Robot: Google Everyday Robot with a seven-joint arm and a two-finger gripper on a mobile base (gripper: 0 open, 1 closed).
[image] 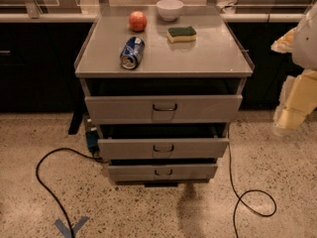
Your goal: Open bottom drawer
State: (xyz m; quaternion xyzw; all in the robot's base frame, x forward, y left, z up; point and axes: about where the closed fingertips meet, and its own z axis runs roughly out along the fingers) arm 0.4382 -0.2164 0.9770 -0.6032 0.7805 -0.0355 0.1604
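Note:
The bottom drawer (162,172) is the narrowest grey front of the three in the metal cabinet, low at the centre of the camera view. It has a small dark loop handle (163,172). A dark gap lies above its front; none of its inside shows. My gripper (292,108) is a pale cream shape at the right edge, up in the air to the right of the cabinet, about level with the top drawer. It is well apart from the bottom drawer and touches nothing.
Above are the mid-sized drawer (163,148) and the widest top drawer (163,108). On the cabinet top (208,58) lie a blue can (132,53), a red apple (137,21), a white bowl (170,9) and a sponge (181,33). Black cables (44,177) (252,202) run on the speckled floor either side.

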